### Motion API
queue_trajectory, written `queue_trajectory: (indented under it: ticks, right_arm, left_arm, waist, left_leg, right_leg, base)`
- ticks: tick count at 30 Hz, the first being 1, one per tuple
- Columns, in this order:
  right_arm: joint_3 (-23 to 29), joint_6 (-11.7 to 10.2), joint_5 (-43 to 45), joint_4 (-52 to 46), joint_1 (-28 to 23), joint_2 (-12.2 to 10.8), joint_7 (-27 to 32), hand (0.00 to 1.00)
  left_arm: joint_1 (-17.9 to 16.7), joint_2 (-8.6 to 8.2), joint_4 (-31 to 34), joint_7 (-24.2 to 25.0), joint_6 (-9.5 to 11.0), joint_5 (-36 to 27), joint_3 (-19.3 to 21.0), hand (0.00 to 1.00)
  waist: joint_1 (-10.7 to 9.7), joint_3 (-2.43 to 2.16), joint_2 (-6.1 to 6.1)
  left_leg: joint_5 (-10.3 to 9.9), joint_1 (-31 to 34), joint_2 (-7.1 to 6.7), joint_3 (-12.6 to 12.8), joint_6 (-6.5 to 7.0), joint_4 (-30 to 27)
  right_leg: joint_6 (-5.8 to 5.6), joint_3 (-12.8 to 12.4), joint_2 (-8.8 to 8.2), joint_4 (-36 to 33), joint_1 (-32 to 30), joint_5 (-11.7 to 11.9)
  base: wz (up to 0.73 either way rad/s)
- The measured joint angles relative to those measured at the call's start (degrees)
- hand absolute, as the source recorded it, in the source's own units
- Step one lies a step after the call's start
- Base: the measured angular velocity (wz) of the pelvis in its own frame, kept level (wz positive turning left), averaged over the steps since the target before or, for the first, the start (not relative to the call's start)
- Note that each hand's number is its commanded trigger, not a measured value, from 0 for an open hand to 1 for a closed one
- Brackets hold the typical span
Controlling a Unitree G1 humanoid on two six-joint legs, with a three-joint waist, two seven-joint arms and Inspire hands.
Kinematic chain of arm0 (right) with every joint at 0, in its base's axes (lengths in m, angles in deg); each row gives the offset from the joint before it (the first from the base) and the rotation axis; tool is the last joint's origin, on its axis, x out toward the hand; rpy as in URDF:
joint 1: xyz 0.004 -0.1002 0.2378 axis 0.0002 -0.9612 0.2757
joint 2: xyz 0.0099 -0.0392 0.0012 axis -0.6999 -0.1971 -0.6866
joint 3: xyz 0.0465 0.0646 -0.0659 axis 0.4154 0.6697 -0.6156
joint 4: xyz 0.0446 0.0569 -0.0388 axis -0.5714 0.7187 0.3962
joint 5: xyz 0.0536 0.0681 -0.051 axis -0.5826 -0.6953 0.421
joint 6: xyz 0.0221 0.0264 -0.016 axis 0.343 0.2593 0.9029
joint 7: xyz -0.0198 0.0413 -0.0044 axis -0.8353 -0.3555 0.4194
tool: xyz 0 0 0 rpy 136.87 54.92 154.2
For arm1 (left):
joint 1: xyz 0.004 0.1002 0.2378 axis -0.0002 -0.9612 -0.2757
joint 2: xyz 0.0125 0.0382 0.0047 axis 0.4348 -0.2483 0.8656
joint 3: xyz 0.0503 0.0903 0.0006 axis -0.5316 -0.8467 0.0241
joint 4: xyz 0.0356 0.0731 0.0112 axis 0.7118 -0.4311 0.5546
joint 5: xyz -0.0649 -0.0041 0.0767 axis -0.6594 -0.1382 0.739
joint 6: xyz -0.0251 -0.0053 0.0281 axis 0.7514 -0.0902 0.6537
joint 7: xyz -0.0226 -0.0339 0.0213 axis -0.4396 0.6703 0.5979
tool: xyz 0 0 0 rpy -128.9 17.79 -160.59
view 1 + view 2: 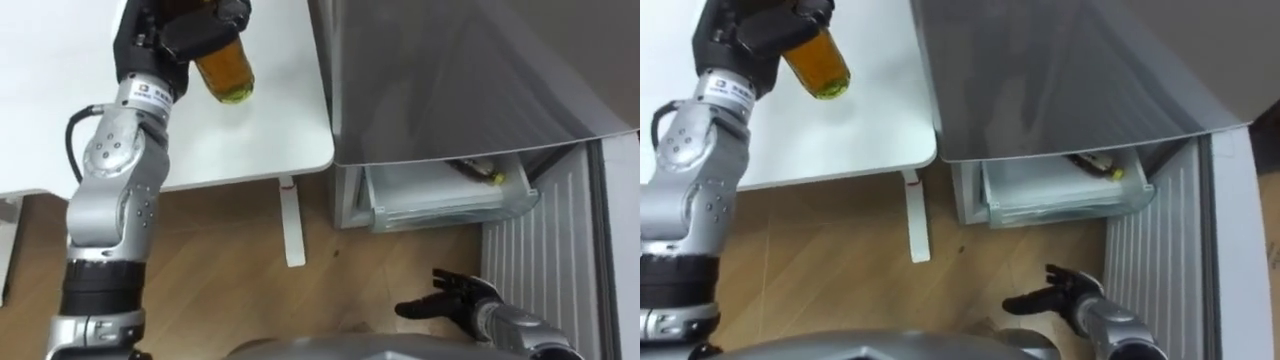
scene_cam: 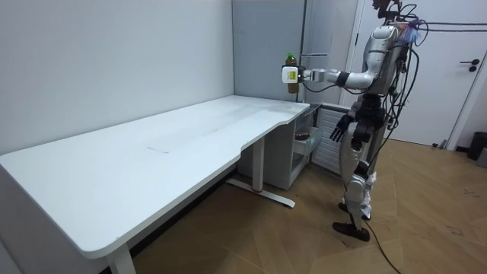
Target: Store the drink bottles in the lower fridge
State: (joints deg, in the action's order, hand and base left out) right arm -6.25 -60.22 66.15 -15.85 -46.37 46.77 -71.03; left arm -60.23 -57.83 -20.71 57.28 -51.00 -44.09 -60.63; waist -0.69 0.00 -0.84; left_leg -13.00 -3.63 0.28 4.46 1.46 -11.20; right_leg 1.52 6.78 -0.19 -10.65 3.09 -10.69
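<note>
My left hand (image 1: 190,35) is raised over the white table (image 1: 260,130) and is shut on a bottle of amber drink (image 1: 225,72) with a green cap. In the room view the bottle (image 2: 290,72) is held out at chest height above the table's corner. The grey fridge (image 1: 450,70) stands to my right with its lower drawer (image 1: 440,195) pulled out. Another bottle (image 1: 480,172) lies in the drawer at the back. My right hand (image 1: 450,300) hangs low beside the drawer, open, fingers spread and holding nothing.
The fridge's lower door (image 1: 545,260), ribbed white inside, stands swung open on my right. The table's white leg and foot (image 1: 292,225) rest on the wooden floor between table and fridge. I stand on the floor in front of the fridge.
</note>
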Motion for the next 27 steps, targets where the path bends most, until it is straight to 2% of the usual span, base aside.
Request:
queue_trajectory:
  ticks: [2, 5, 9, 13, 17, 20, 23, 27]
  right_arm:
    - [-1.20, 0.51, 0.02, -1.60, -0.04, 0.03, -0.02, 0.00]
    - [-2.27, 0.14, -0.48, -2.78, 0.18, 0.02, -0.32, 0.00]
    - [-2.32, 0.31, -0.29, -3.88, 0.87, 0.01, -0.74, 0.00]
    - [-2.38, 1.27, 1.02, -7.30, 0.88, -0.06, -1.05, 0.00]
    - [-4.60, 1.06, 2.68, -10.52, 0.69, -0.08, -1.72, 0.00]
    - [-5.26, 1.04, 3.05, -11.42, 0.77, -0.26, -3.28, 0.00]
    - [-6.32, 0.94, 3.10, -13.41, 0.88, -0.27, -4.64, 0.00]
    - [-7.87, 0.98, 3.80, -18.29, 0.84, 0.00, -7.51, 0.00]
  left_arm:
    - [-0.34, -0.01, 0.08, 0.23, 0.00, 0.04, -1.26, 1.00]
    - [-1.50, -0.07, 0.08, 1.92, 0.00, -0.17, -3.69, 1.00]
    - [-4.26, -0.48, 0.08, 3.79, 0.00, -1.43, -5.54, 1.00]
    - [-6.93, -1.24, 0.08, 4.99, -0.08, -1.68, -5.83, 1.00]
    - [-10.76, -1.45, 0.08, 7.76, -0.07, -3.41, -8.38, 1.00]
    - [-13.19, -1.31, -0.91, 9.29, -0.07, -3.41, -10.65, 1.00]
    - [-14.08, -0.96, -2.25, 10.13, -0.07, -3.40, -11.96, 1.00]
    - [-14.45, -0.38, -2.48, 11.37, -0.07, -3.38, -12.57, 1.00]
  waist:
    - [0.97, -0.04, -0.06]
    - [0.76, -0.26, -0.04]
    - [0.99, -0.25, 0.18]
    - [1.10, -0.06, 1.02]
    - [1.08, -0.10, 1.99]
    - [1.29, 0.06, 2.73]
    - [1.33, 0.38, 3.26]
    - [1.29, 0.42, 3.25]
  left_leg:
    - [0.00, -0.04, 0.02, -0.16, 0.00, -0.15]
    - [0.00, -0.13, -0.17, -2.05, 0.00, -0.51]
    - [0.09, -0.09, -0.22, -2.94, -0.01, -0.66]
    - [0.21, 0.27, -0.25, -2.97, -0.06, -1.12]
    - [0.26, 0.95, -0.66, -3.26, 0.03, -1.89]
    - [0.26, 1.06, -0.70, -3.33, 0.03, -2.11]
    - [0.25, 1.46, -0.73, -3.52, 0.03, -2.31]
    - [0.25, 1.46, -0.92, -3.61, 0.03, -2.29]
  right_leg:
    - [0.00, 0.28, 0.01, 0.05, 0.22, 0.00]
    - [-0.01, 2.44, -0.26, 0.12, 1.25, 0.00]
    - [-0.02, 4.40, -0.47, 0.17, 1.70, -0.02]
    - [-0.01, 4.48, -0.51, 0.21, 1.69, -0.04]
    - [0.00, 4.61, -0.72, 0.82, 1.91, -0.05]
    - [-0.08, 4.51, -0.78, 0.76, 1.89, -0.11]
    - [-0.10, 4.54, -0.76, 0.77, 1.70, -0.13]
    - [-0.13, 4.57, -0.78, 0.89, 1.84, -0.15]
  base:
    - [0.12]
    - [0.28]
    - [0.15]
    - [0.02]
    - [0.07]
    - [0.01]
    - [0.01]
    - [0.00]
